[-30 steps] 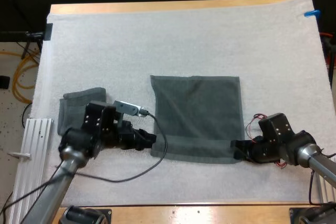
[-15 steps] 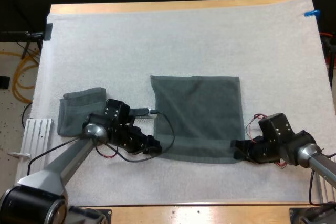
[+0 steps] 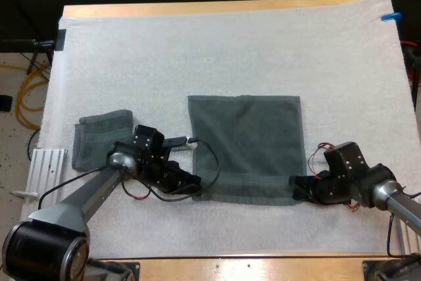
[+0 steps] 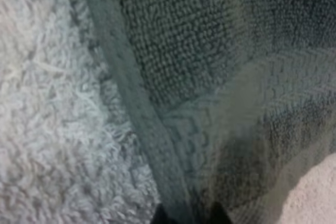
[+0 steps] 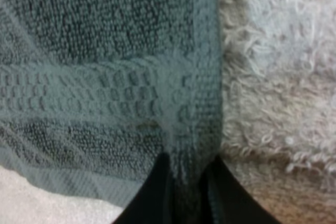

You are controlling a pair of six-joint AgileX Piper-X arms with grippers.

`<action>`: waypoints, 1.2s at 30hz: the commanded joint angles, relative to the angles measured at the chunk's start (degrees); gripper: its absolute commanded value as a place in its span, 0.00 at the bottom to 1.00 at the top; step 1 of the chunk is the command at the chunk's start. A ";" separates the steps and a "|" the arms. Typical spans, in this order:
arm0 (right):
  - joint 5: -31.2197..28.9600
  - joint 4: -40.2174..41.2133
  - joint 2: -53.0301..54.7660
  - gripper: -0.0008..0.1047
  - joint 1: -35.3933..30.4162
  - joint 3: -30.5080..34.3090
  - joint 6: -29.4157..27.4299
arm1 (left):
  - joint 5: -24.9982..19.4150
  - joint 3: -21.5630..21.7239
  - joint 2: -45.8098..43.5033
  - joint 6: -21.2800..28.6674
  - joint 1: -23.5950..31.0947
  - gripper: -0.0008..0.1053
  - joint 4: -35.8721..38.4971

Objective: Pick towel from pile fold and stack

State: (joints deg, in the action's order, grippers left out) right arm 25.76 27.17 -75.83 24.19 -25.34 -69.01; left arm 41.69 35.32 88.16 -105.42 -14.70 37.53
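The high view shows the spread towel (image 3: 245, 146) lying mid-mat (image 3: 230, 44), with a folded towel (image 3: 99, 137) to its left. The 2 wrist views show the left gripper (image 4: 188, 216) and right gripper (image 5: 185, 187) each pinching its near hem.

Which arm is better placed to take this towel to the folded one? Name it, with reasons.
Left, probably: left gripper grips the spread towel at the corner nearest the folded towel; right gripper holds the opposite near corner.

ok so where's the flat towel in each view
high view: flat towel spread on the mat.
left wrist view: its side hem runs between the left gripper's fingertips.
right wrist view: its corner sits between the right gripper's fingertips.
shared landmark: its woven band.
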 commanded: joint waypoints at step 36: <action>-10.92 -22.49 0.33 0.01 0.01 -5.74 19.34 | 3.27 -0.07 -11.76 -14.64 7.93 0.01 -21.14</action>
State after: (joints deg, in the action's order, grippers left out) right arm 15.86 5.91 -75.45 24.19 -30.31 -49.71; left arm 44.64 35.21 76.19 -119.63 -6.73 17.78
